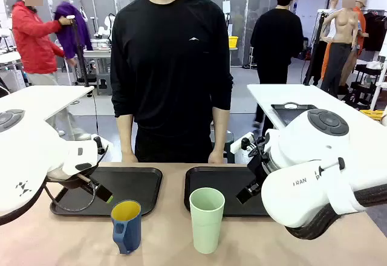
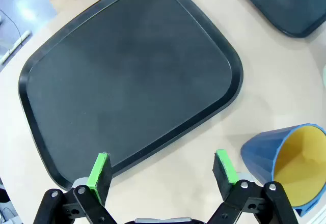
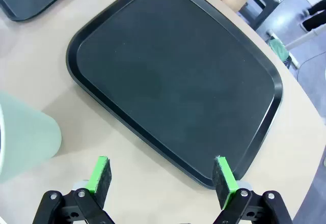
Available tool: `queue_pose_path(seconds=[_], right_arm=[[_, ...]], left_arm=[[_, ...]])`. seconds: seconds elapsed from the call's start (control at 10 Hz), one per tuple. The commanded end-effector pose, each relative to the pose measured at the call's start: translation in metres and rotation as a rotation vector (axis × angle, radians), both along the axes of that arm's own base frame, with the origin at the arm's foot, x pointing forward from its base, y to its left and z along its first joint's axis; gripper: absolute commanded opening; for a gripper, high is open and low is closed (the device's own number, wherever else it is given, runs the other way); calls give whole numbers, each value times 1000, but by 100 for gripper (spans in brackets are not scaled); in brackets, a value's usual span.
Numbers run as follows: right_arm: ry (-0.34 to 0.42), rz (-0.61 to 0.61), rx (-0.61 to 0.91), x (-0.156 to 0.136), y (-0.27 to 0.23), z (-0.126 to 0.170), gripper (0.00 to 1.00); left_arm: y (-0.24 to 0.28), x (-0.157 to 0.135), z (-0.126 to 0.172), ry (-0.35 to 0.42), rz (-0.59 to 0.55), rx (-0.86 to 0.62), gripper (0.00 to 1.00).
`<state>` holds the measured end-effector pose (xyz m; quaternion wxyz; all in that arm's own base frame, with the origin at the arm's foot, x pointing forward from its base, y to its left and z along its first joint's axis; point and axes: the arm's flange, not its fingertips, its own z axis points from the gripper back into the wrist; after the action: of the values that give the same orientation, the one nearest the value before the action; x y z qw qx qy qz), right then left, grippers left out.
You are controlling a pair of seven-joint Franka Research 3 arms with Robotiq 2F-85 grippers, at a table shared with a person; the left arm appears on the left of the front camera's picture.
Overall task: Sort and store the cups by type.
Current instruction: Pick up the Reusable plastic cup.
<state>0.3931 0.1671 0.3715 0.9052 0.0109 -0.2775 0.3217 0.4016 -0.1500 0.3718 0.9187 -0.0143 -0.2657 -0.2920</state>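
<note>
Fingers point(image 2: 100, 170) on the left gripper point(image 2: 163, 167) are standing wide apart, gripping nothing, hovering over the near rim of the left black tray point(image 2: 132, 76). Right gripper point(image 3: 163, 172) is gaping too, empty, hanging above the near rim of the right black tray point(image 3: 173, 76). Dark blue cup point(image 1: 126, 225), yellow inside, is standing upright on the table point(image 1: 163, 248), just in front of the left tray. Mint-green tumbler point(image 1: 206, 219) is standing upright near it, in front of the right tray, touching neither. Person's hands point(image 1: 129, 156) are resting at the far table edge.

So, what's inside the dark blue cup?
Only a yellow lining shows inside the dark blue cup; no contents are visible. In the front view its near wall covers the bottom.
</note>
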Motion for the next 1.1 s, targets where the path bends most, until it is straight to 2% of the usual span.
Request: queue_pose_path(seconds=[0.0, 1.0], right_arm=[[0, 0, 0, 0, 0, 0, 100], [0, 0, 0, 0, 0, 0, 100]], left_arm=[[0, 0, 0, 0, 0, 0, 100], [0, 0, 0, 0, 0, 0, 100]])
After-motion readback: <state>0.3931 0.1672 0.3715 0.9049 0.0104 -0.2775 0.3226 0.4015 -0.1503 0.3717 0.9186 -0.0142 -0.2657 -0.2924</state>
